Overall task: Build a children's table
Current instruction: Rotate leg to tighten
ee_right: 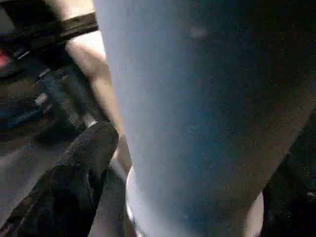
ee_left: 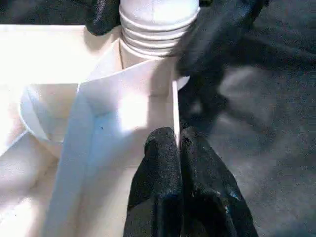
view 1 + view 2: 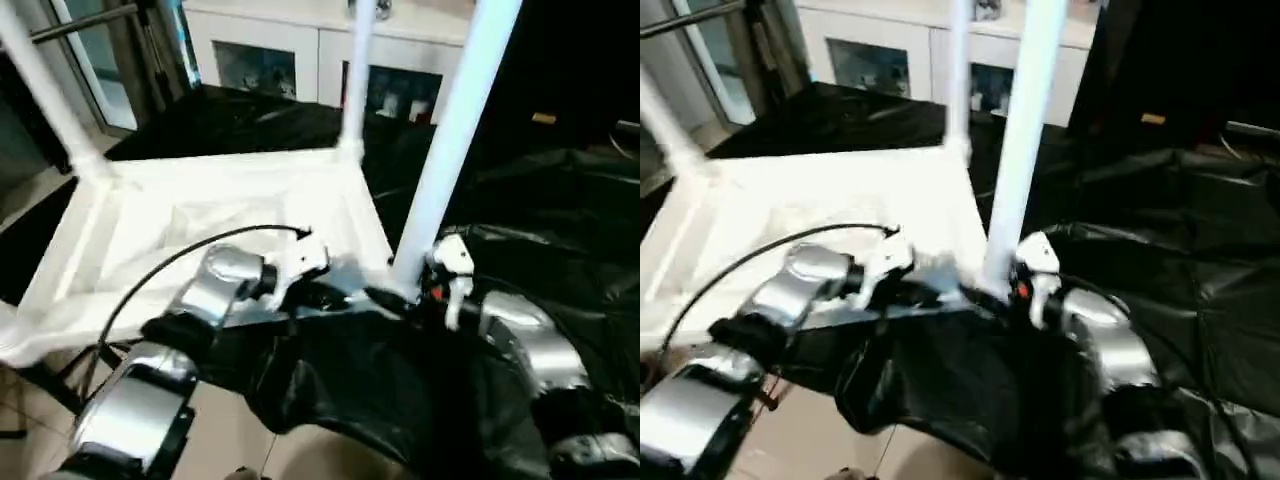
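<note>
Black fingers of the left gripper (image 2: 178, 148) are pinched shut on the rim wall of the upturned tabletop (image 3: 230, 215), beside the corner socket. The near leg (image 3: 445, 150) stands there, threads partly exposed, flanked by the right gripper (image 3: 415, 290) with fingers apart. Squareness should be kept while twisting it home. No writing is legible.

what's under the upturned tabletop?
The tabletop lies underside up on black sheeting, which spreads out past its near right corner. What the sheeting covers, and what supports the top, is hidden.
</note>
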`<state>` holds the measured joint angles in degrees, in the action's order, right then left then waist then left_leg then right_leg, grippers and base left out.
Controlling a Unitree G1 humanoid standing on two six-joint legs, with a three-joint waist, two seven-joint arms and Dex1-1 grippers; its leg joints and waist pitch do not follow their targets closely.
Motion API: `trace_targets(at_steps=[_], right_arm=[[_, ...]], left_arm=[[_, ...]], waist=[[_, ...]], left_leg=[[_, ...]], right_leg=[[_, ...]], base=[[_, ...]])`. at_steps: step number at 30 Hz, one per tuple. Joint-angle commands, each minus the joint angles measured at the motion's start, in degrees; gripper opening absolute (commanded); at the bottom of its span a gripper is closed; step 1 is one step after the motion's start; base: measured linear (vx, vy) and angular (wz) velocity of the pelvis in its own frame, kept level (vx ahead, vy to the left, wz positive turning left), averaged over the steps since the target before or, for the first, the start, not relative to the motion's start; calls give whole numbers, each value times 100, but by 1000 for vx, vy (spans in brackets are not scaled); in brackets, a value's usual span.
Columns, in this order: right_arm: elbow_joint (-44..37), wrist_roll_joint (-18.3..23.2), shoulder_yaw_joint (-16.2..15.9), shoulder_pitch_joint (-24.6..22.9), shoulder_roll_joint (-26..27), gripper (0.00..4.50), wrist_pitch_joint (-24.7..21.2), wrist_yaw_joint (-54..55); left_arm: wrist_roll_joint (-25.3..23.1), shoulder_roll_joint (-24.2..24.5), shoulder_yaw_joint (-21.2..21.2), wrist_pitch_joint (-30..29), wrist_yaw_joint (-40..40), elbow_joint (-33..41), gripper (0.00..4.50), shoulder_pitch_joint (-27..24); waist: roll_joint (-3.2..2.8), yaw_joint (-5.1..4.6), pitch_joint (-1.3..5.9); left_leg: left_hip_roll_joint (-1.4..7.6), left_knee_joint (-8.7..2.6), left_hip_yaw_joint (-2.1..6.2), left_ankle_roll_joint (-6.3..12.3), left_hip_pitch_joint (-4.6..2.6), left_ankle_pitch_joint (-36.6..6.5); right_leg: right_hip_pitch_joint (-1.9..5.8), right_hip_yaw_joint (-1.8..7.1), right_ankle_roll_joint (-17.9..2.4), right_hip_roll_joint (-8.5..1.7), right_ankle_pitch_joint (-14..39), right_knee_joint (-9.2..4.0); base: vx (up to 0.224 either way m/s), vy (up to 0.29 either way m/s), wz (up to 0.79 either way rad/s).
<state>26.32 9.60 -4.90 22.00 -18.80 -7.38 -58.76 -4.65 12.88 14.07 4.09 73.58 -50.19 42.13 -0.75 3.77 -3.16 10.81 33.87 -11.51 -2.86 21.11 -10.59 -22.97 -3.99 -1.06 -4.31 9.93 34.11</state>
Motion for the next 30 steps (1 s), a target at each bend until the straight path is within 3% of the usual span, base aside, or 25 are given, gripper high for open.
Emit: trace_targets(at_steps=[1, 12, 16, 18, 19, 22, 24, 26, 27, 30], right_arm=[[-231, 67, -399, -68, 15, 397, -123, -472], [-410, 207, -450, -126, -40, 307, -507, -758], [-315, 114, -454, -119, 96, 279, -537, -512], [19, -187, -414, -25, 334, 277, -443, 275], [470, -422, -257, 150, 643, 275, -405, 1280], [789, -489, -109, 290, 926, 273, -396, 1969], [976, -468, 11, 404, 1237, 273, -376, 2467], [1103, -479, 85, 494, 1430, 273, -369, 2791], [1196, -542, 98, 576, 1589, 273, -297, 3037], [1224, -568, 58, 621, 1708, 273, -106, 2970]], left_arm=[[203, -81, 88, 96, 249, 341, 0, 5], [294, -16, 56, -41, 393, 537, 0, -69], [280, -138, -8, -45, 114, 460, 0, -10], [168, -339, -156, -43, -619, 184, 0, 189], [128, -541, -297, -99, -1257, -54, 0, 382], [86, -720, -379, -156, -1767, -228, 0, 541], [52, -914, -428, -222, -2239, -351, 0, 679], [58, -1019, -452, -242, -2431, -408, 0, 733], [54, -1104, -451, -241, -2526, -440, 0, 760], [46, -1178, -442, -201, -2508, -464, 0, 756]], waist=[[65, 18, 361], [65, 77, 380], [69, 97, 368], [73, 58, 346], [76, 32, 337], [89, -48, 328], [56, -66, 333], [72, -78, 335], [26, -81, 342], [43, -97, 358]], left_leg=[[295, -395, 125, 423, -69, -1269], [298, -385, 121, 428, -61, -1025], [292, -388, 120, 377, -77, -1118], [272, -398, 130, 260, -95, -1269], [249, -396, 134, 167, -114, -1355], [236, -420, 164, 77, -110, -1441], [228, -408, 166, 107, -144, -1555], [227, -418, 169, 159, -110, -1517], [235, -423, 175, 157, -113, -1495], [239, -417, 161, 181, -106, -1454]], right_leg=[[275, 271, -1248, -452, 1719, -455], [273, 272, -1302, -450, 1389, -409], [261, 272, -1242, -457, 1614, -440], [225, 270, -1161, -459, 1941, -479], [207, 267, -1061, -459, 2264, -513], [214, 252, -895, -458, 2618, -567], [195, 256, -874, -455, 2682, -586], [210, 260, -881, -460, 2598, -590], [207, 265, -902, -456, 2477, -570], [216, 271, -993, -450, 2151, -548]], base=[[0, 0, 0], [0, 0, 0], [0, 0, 0], [0, 0, 0], [0, 0, 0], [0, 0, 0], [0, 0, 0], [0, 0, 0], [0, 0, 0], [0, 0, 0]])
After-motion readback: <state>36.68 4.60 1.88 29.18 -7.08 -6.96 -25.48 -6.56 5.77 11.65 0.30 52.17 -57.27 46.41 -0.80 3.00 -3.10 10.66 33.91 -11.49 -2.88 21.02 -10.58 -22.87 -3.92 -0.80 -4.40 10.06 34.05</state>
